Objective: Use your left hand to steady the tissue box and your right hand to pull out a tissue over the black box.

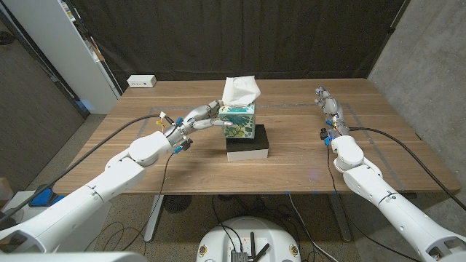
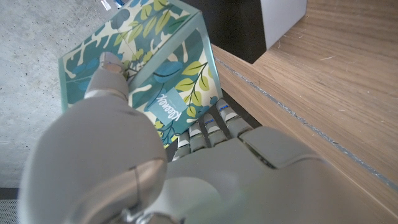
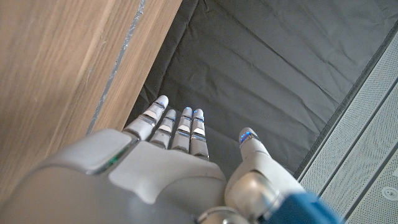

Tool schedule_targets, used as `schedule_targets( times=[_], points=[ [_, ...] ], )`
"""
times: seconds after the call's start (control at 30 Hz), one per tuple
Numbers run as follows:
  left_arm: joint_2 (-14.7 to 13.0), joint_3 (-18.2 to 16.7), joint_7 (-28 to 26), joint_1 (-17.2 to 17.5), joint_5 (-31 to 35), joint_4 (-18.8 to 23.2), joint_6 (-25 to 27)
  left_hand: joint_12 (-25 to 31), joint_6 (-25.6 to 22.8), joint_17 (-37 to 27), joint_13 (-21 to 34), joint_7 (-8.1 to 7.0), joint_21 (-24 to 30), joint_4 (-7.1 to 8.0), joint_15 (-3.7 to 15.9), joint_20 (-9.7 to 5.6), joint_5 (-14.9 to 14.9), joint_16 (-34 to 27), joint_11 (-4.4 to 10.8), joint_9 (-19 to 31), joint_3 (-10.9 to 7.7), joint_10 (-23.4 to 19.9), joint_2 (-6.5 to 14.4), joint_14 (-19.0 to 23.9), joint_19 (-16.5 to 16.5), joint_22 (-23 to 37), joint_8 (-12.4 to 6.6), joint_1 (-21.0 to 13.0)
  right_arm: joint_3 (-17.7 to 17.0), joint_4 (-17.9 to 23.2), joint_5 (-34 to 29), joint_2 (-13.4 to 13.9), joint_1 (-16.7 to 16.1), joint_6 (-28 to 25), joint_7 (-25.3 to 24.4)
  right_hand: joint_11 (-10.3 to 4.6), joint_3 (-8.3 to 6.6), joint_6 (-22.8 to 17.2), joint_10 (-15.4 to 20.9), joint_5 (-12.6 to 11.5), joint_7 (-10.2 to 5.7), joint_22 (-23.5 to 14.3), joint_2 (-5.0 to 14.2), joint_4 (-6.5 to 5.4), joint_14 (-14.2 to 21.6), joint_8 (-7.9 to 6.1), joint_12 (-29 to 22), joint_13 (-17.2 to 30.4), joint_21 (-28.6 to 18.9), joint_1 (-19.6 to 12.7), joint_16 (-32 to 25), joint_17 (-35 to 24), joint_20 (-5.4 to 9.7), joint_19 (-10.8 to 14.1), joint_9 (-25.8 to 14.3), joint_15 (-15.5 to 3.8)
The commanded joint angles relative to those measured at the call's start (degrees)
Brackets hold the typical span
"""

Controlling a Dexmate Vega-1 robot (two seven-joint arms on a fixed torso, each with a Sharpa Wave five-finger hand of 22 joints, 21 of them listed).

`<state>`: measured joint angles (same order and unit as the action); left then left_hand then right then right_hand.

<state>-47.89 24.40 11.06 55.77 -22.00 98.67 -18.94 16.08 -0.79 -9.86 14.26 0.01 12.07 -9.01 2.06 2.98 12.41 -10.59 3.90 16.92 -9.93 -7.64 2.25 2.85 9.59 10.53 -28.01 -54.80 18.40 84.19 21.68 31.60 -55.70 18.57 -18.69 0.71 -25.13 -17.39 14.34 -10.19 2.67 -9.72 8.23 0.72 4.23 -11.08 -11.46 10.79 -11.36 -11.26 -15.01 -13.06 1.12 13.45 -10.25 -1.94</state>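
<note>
We see the tissue box (image 1: 238,120), patterned with green and teal leaves, just above the centre of the head frame, held in the air above the black box (image 1: 247,141), whose lower side shows white. A white tissue (image 1: 239,90) stands up out of the top of the tissue box. Only the black box sits on the wooden worktop (image 1: 291,167).

The left hand (image 1: 202,116) comes in from the left of the frame and touches the left side of the tissue box. In the left wrist view we see that hand (image 2: 143,168) with its thumb on one face of the tissue box (image 2: 155,68) and its fingers (image 2: 208,134) reaching along the neighbouring face, so it holds the box between them.

The right hand (image 1: 328,108) is in the upper right of the head frame, well apart from both boxes, above the worktop. In the right wrist view we see this hand (image 3: 180,155) holding nothing, its fingers (image 3: 186,127) straight and close together, the thumb set a little to the side.

In the upper left of the head frame a white power strip (image 1: 142,81) lies at the far corner of the worktop, and a dark curtain (image 1: 240,36) hangs behind
</note>
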Motion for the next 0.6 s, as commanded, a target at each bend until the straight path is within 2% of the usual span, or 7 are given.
schedule_targets(
  times=[0.03, 0.23, 0.6],
  points=[
    [-3.2, -2.0, 0.0, 0.8, -1.5, 4.7, 4.8, -0.3, 0.4, -0.2, 0.3, 0.15, -0.2, 0.25, -0.2, -0.14, -0.2, 0.1, -0.25, 0.4, -0.3, 0.2, 0.7, -0.6, -0.3, 0.3, -0.41, 0.3, 0.1, -1.5, 0.6, -0.5, 0.3, 0.7, 0.7, 0.05, -0.06, -0.5, 0.3, 0.1, 0.11, -0.3, 1.21, 0.41, 0.4, 0.15, 0.1, 0.3, 0.0, -0.2, 0.1, -0.1, 0.28, 0.0, -0.1, -0.76],
    [-4.2, -2.6, -0.4, 1.2, -1.3, 6.3, 5.8, -0.4, 0.8, -0.2, 0.4, 0.07, -0.2, 0.31, -0.27, -0.13, -0.5, 0.1, -0.39, 0.5, -0.38, 0.4, 0.9, -0.7, -0.5, 0.3, -0.56, 0.5, 0.1, -1.9, 0.8, -0.6, 0.5, 0.9, 0.8, 0.07, -0.08, -0.5, 0.3, 0.1, 0.16, -0.3, 1.23, 0.46, 0.3, 0.16, 0.1, 0.3, 0.0, -0.2, 0.2, -0.1, 0.37, 0.0, -0.1, -0.75],
    [-4.0, -2.6, 0.3, 1.0, -1.8, 5.6, 5.3, -0.7, 1.5, -0.2, 0.6, -0.03, -0.2, 0.31, 0.14, -0.16, -0.8, 0.4, -0.35, 0.8, -0.5, 0.8, 1.1, -1.8, -0.7, 0.3, -0.82, 0.6, 0.3, -2.0, 1.0, -0.6, 0.7, 0.6, 0.9, 0.02, -0.12, -0.4, 0.2, 0.1, 0.21, -0.3, 1.27, 0.54, 0.2, 0.19, 0.2, 0.3, 0.0, -0.2, 0.3, -0.1, 0.45, 0.1, -0.1, -0.65]
  ],
)
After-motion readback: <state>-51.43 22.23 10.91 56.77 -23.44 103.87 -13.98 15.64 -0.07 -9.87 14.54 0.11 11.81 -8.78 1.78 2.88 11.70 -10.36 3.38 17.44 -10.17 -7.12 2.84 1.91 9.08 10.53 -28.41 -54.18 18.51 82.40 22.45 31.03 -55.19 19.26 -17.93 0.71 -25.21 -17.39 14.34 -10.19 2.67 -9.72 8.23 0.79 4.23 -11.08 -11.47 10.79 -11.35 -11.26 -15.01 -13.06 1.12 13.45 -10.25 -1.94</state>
